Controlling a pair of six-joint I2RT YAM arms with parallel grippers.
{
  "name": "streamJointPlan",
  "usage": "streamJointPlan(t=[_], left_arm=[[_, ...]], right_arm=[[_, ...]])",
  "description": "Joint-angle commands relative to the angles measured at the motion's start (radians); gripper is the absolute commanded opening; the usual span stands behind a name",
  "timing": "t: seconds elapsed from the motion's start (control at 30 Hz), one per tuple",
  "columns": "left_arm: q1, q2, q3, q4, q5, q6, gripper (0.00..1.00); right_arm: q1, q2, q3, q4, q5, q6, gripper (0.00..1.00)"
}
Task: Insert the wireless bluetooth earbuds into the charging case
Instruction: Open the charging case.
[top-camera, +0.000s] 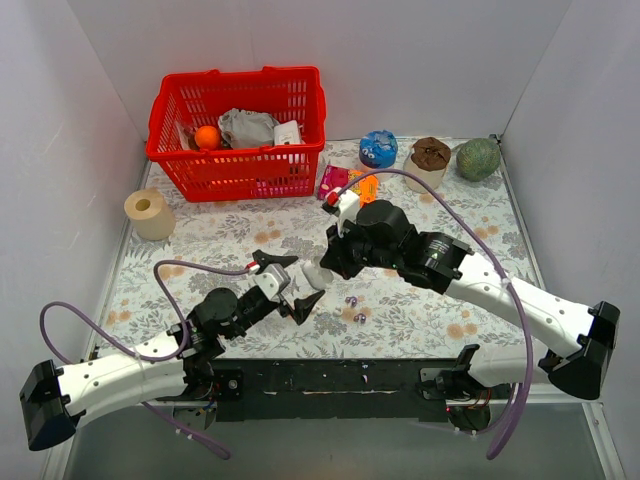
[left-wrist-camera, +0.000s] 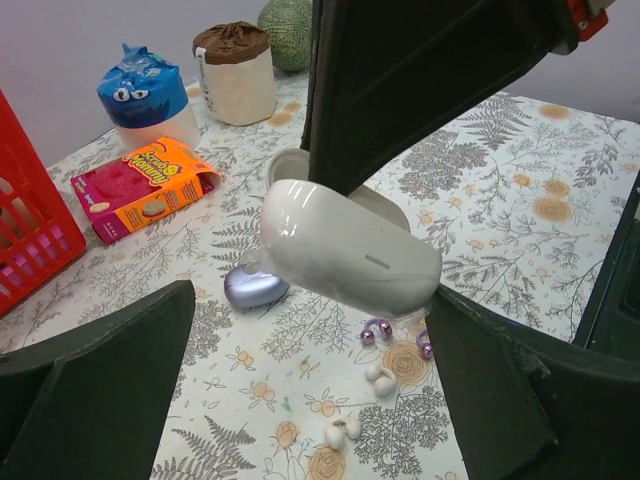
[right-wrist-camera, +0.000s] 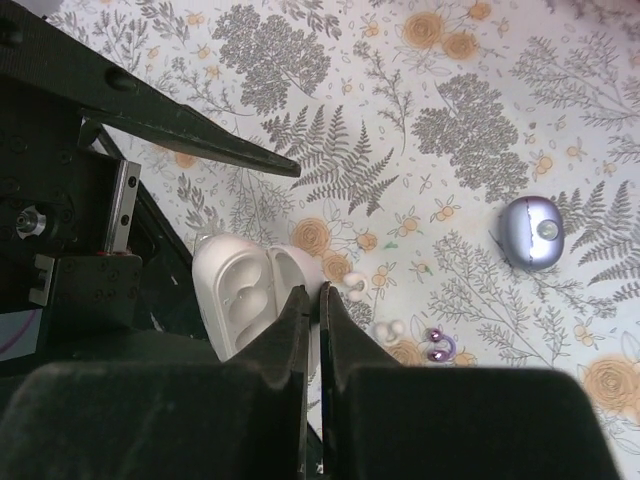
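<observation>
Purple earbuds (left-wrist-camera: 377, 330), floral tablecloth (top-camera: 230, 235), white walls (top-camera: 400, 60)

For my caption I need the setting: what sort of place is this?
Probably a robot test cell: plain white panel walls enclose a table under a floral-patterned cloth, two white-and-black robot arms are bolted at its near edge, and a red plastic basket holds odd props.

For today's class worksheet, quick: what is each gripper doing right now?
Left gripper: open, holding nothing.
Right gripper: shut on the white case, at its rim.
</observation>
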Motion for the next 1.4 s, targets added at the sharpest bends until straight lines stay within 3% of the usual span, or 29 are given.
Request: streamJointPlan(t=[0.0,0.2,0.27,0.53,1.0,1.37], left_arm=[[0.008,-0.032,0.068,-0.064,-0.111,-0.044,0.98],[0.008,-0.107,0.137,-0.191,0.024,-0.137,0.98],[0.006,-0.101,0.171,-0.242,0.127,-0.179,0.98],[0.009,0.040,0.300,-0.377,0.277,-0.199,0.98],[0.017,0.094,0.280,-0.253,0.273,-0.208,0.98],[0.034,0.141,0.263,-0.208,0.319,-0.212,0.65]], right_arm=[[0.014,-0.046,0.056,-0.098,0.047,-0.113,0.01],[0.093,-0.073,0.085,-0.137,0.248,-0.262,0.01],[0.145,-0.073,0.099,-0.149,0.349,-0.320,0.01],[0.279,-0.064,0.134,-0.131,0.557,-0.471,0.01],[0.356,-0.026,0.146,-0.103,0.590,-0.469,0.01],[0.368,-0.027,0.132,-0.083,0.595,-0.457,0.01]])
